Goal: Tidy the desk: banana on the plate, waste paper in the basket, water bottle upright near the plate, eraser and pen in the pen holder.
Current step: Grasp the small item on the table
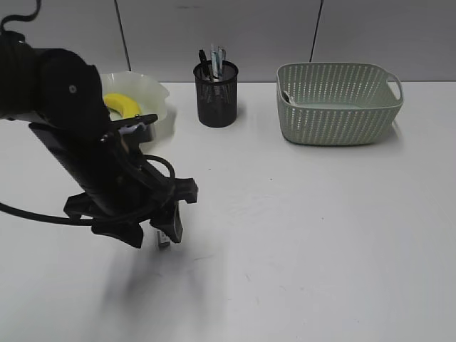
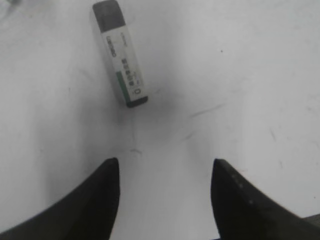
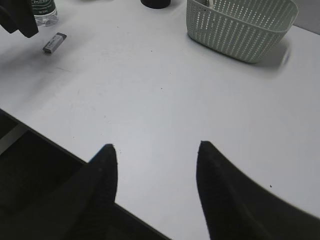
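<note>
Nearest the exterior camera hangs the left hand, low over the white worktop, its two dark fingers standing apart with nothing between them. The eraser (a slim bar in a printed sleeve, dark at both ends) lies flat on the worktop ahead of that hand in the left wrist view, up and left of the gap and turned at a slant to it. That offset is the first risk: a straight descent from here would probably close on bare worktop, or one finger would come down on the eraser's end and skid it away. Since it lies so flat, fingertips stopping too high may also pinch only the sleeve.

Further back on the left, the banana already rests in the pale plate. The water bottle stands near it, just beyond the eraser in the right wrist view; a wide swing of the left arm could topple it. The black mesh pen holder already carries pens, so an eraser dropped in off-centre could catch on them and bounce out. At the right stands the sage-green basket. The right hand hangs open and empty over bare worktop, well apart from everything.
</note>
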